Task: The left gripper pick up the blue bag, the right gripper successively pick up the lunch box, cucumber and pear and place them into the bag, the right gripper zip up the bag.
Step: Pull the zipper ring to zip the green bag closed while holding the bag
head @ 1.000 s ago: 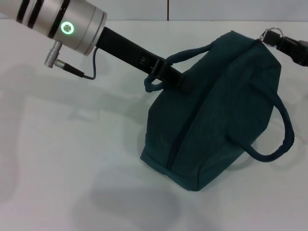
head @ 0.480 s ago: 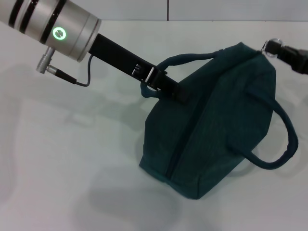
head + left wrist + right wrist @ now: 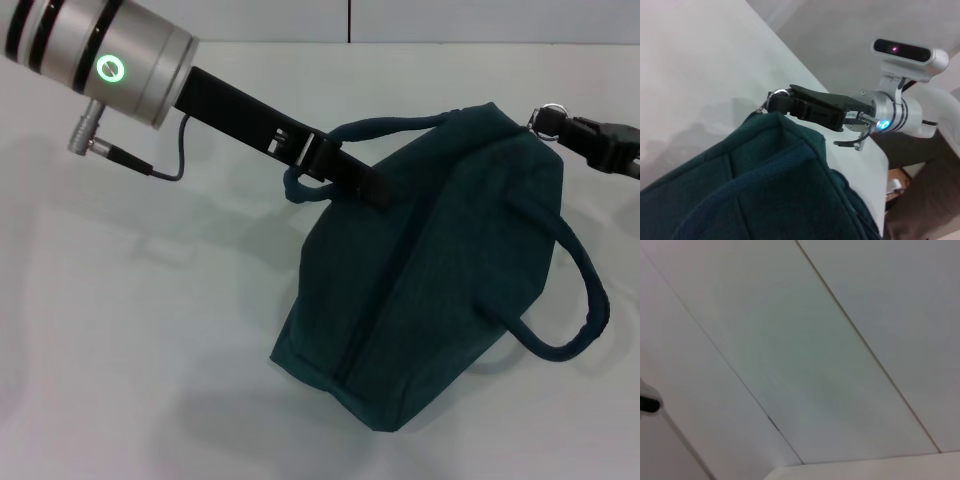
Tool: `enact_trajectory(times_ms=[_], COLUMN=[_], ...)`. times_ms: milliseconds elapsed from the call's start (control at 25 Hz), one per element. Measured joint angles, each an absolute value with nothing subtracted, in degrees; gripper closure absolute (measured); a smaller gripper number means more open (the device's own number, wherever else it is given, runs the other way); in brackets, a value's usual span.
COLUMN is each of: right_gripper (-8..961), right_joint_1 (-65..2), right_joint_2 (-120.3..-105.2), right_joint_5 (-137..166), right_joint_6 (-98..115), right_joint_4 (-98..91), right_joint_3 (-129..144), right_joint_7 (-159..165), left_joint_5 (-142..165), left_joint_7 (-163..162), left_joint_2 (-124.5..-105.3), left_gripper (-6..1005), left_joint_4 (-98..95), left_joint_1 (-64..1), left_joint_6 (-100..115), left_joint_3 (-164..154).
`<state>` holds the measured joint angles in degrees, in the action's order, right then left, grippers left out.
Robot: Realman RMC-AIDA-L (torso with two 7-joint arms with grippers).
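**Two end effectors grip the closed bag at one side and a top corner**

One blue bag fills the centre and lower right of the head view, zipped shut, tilted, its lower end on the white table. Above it, at upper centre, the left end effector is clamped on the bag's fabric, past one loop handle. Farther back, at the upper right edge, the right end effector is closed on the ring zip pull at the bag's top corner.
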<state>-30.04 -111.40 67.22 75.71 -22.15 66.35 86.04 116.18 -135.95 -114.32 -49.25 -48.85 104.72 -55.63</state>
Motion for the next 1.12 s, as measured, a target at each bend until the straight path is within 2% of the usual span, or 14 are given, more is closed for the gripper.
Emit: enact_trajectory(times_ms=[200, 400, 800, 1000, 1120], right_gripper=[948, 948, 948, 948, 922], right_joint_1=[-30.2, -31.9, -31.7, -31.4, -31.4], right_joint_2=[-110.94, -109.79, -109.62, -109.52, -109.3], right_joint_5=[67.2, 68.9, 71.2, 71.4, 71.5], right_joint_6=[77.3, 78.4, 78.4, 79.8, 80.2], right_joint_4=[-22.2, -22.3, -22.2, -22.3, -22.3], right_joint_3=[66.1, 66.6, 65.6, 65.5, 65.5], right_joint_7=[86.5, 89.1, 91.2, 91.7, 91.8], left_joint_5=[114.6, 114.4, 113.8, 113.4, 113.4], left_joint_7=[-135.9, -135.9, -134.0, -133.1, -132.7], left_joint_2=[-115.17, -115.86, -116.39, -116.56, -116.63], left_gripper=[935, 933, 931, 766, 765], left_joint_4=[-46.7, -46.4, -46.4, -46.4, -46.4], left_joint_1=[-48.4, -47.5, -45.0, -44.5, -44.3], left_joint_6=[104.6, 104.4, 104.3, 104.2, 104.2], left_joint_3=[-55.0, -52.9, -47.2, -47.1, -47.1])
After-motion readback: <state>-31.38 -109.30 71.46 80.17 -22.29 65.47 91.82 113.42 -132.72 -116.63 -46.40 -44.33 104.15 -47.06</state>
